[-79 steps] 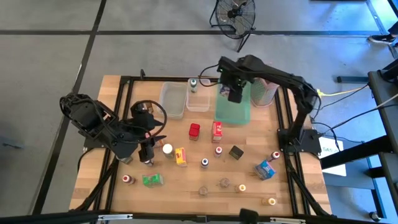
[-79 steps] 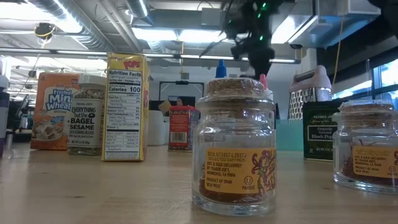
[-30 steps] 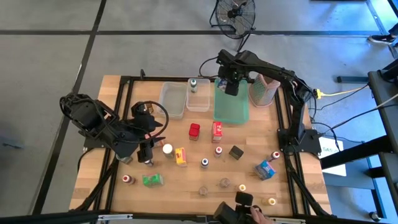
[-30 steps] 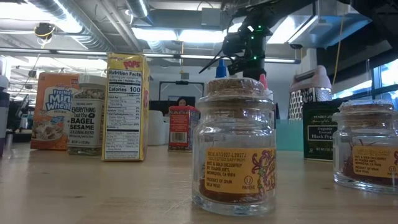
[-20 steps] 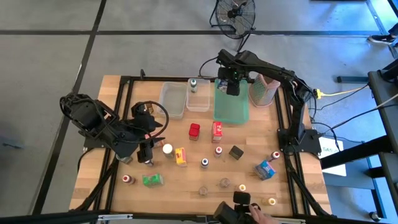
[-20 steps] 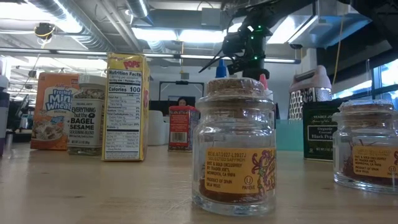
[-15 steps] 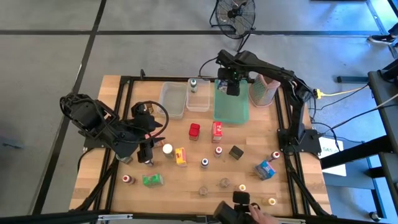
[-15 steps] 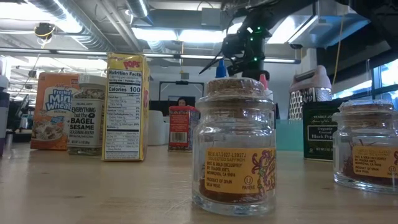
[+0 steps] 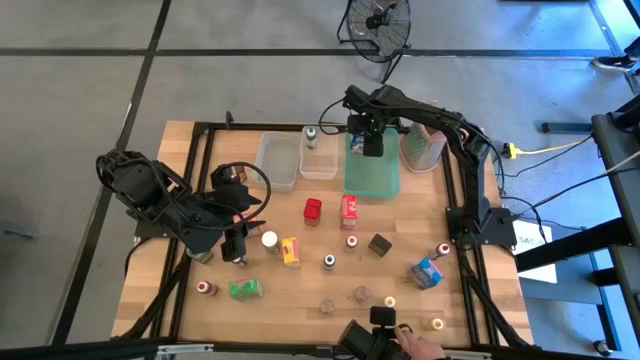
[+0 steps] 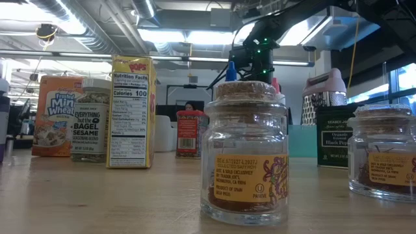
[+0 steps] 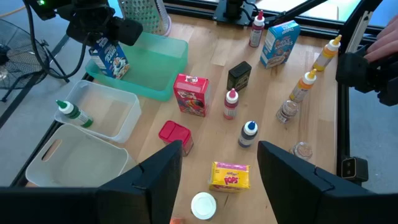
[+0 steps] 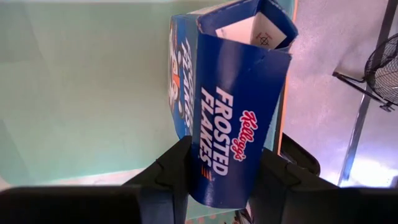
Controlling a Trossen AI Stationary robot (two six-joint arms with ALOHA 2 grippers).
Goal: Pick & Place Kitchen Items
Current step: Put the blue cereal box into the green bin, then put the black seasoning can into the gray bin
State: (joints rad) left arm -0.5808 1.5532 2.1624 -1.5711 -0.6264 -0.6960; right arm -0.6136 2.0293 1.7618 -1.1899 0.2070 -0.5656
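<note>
My right gripper [image 9: 367,138] is shut on a blue Frosted Flakes box [image 12: 231,118] over the far end of the green tray [image 9: 372,178]; the left wrist view shows that box [image 11: 113,59] below the dark gripper. My left gripper [image 9: 237,246] is open above the table's left part, beside a white-capped jar [image 9: 269,240] and a yellow Pops box [image 9: 291,251]. In its wrist view the left gripper [image 11: 219,177] looks over the Pops box [image 11: 230,175], a red box [image 11: 191,94], small bottles and a blue box [image 11: 279,42] standing on the wood. My right gripper pinches the Frosted Flakes box between its two fingers [image 12: 176,168] at one end of the box [image 12: 217,180], on its two opposite faces. It comes from above, pointing down. The box hangs below the fingers over the tray; I cannot tell whether its lower end touches the tray.
Two clear tubs [image 9: 278,160] sit left of the tray, one holding a green-capped bottle [image 9: 310,135]. A pink-topped grater [image 9: 424,146] stands right of the tray. Cork-topped jars [image 10: 249,153] stand at the near edge, where a person's hand [image 9: 405,343] holds a dark device.
My right gripper, still shut on the blue box, has shifted slightly toward the table's far-left over the tray's far end. The person's hand with the dark device has come into view at the near edge. My left arm has kept still.
</note>
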